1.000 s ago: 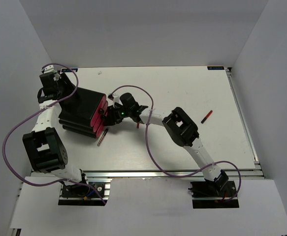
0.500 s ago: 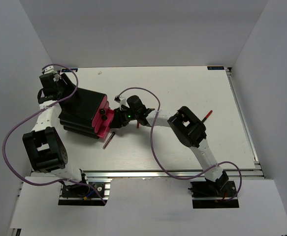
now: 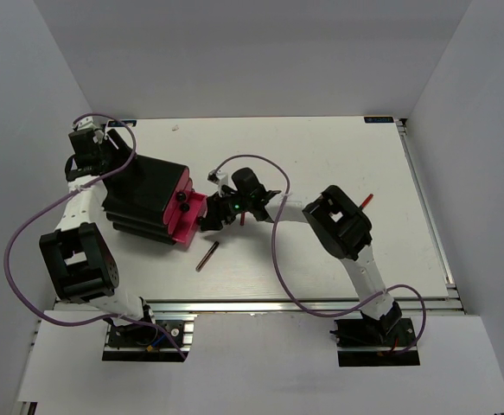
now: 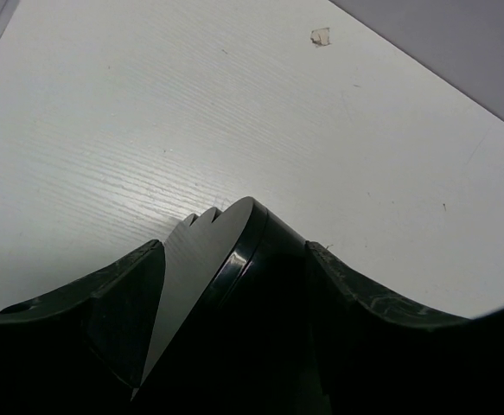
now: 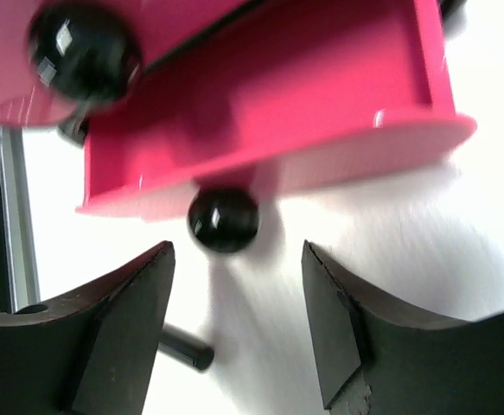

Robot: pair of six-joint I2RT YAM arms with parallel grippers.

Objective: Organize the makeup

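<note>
Right gripper (image 3: 208, 219) is wide open and holds nothing. The black knob (image 5: 223, 219) of the pulled-out pink drawer (image 5: 260, 104) sits between its fingers, touching neither.

Left gripper (image 4: 234, 246) is clamped on the back corner of the black box (image 3: 143, 194), apparently bracing it.

Dark pencil stick (image 3: 206, 256) lies on the table (image 3: 321, 156) just near-side of the right gripper, toward the arm bases. Its long axis is diagonal, near-left to far-right.

Right arm is clearly nearer, so the pick is probably its job. Drawer floor looks bare.

Second red stick (image 3: 366, 200) is well apart, beside the right elbow.
</note>
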